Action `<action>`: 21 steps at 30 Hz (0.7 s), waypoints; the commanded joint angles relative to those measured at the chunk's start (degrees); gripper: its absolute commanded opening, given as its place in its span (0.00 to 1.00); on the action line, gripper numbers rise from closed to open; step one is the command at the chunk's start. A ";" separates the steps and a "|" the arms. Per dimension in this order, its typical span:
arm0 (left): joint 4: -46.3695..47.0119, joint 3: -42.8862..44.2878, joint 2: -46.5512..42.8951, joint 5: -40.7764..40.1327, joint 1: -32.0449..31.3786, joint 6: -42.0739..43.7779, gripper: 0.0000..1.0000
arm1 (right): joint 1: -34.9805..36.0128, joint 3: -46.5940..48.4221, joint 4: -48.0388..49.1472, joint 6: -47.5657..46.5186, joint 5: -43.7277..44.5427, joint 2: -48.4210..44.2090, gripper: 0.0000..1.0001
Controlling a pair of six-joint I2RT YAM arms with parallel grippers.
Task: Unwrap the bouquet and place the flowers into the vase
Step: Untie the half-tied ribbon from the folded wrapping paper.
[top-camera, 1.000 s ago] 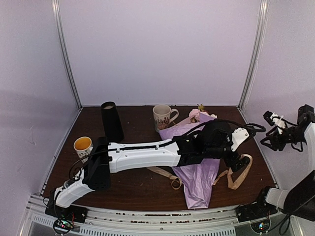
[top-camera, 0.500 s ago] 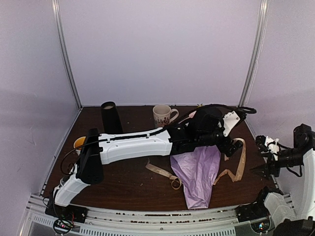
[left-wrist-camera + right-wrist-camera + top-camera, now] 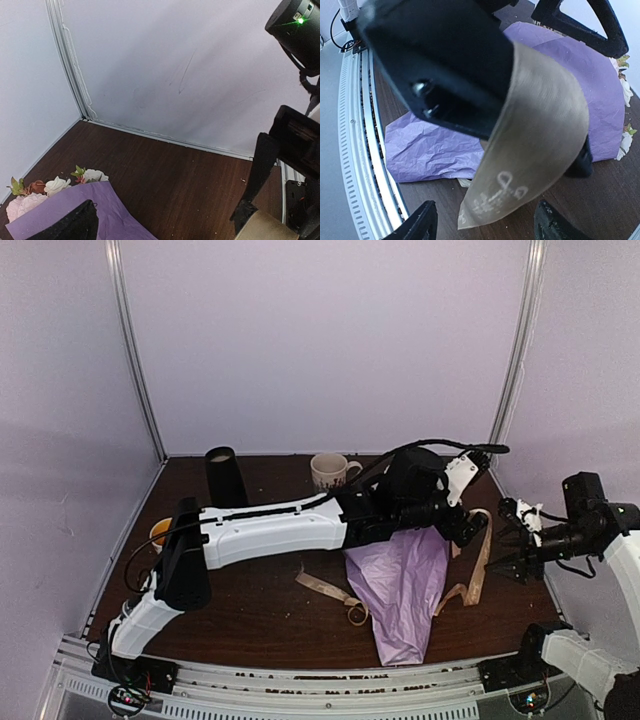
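Tabletop (image 3: 270, 615) carries it all, and your left arm (image 3: 280, 535) lies across most of it, reaching far right. Under its wrist spreads the paper (image 3: 405, 585), crumpled and trailing toward the near edge below the left pincer (image 3: 462, 532). That pincer is released, spread wide, grasping nothing. The ribbon (image 3: 480, 552) only hangs over one of its fingers (image 3: 257, 170). Your right pincer (image 3: 505, 538) faces it from just beside, also released, with the ribbon's length back to the paper dangling before its open tips.

I judge the step in hand to be getting the ribbon away. Bring the right pincer onto the hanging strip below the left finger, clench on ribbon alone, and draw off to its own side so the strip slides clear. Go slowly: another stretch of ribbon loops out from under the paper's left side, and a quick pull could drag paper and blooms along. The two pincers are near enough to knock.

The vase (image 3: 224, 480) stands well apart from both pincers, back past the left forearm. A cream mug (image 3: 330, 472) sits between vase and left pincer, and an orange mug (image 3: 160, 532) peeks from behind the left arm. The flowers (image 3: 55, 187) lie at the paper's far end, near the left pincer's other finger, hidden from above by the arm.
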 commanded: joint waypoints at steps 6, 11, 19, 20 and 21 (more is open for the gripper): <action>2.84 -1.19 -1.17 -2.25 -0.10 0.46 0.98 | 4.06 -0.04 20.32 23.54 7.53 2.86 0.02; 0.52 -8.09 -5.86 -10.13 0.21 2.17 0.98 | -6.81 1.61 18.51 23.38 5.08 7.06 0.00; 5.31 -32.93 -22.18 -16.99 1.13 2.00 0.98 | -12.35 -4.23 23.71 24.48 27.49 8.26 0.14; 5.58 -35.52 -23.51 -17.58 1.15 1.94 0.98 | -12.36 -4.53 22.51 23.31 28.98 8.62 0.34; 5.48 -37.13 -24.66 -18.33 1.15 1.86 0.98 | -12.34 -4.52 21.00 22.81 29.96 8.78 0.43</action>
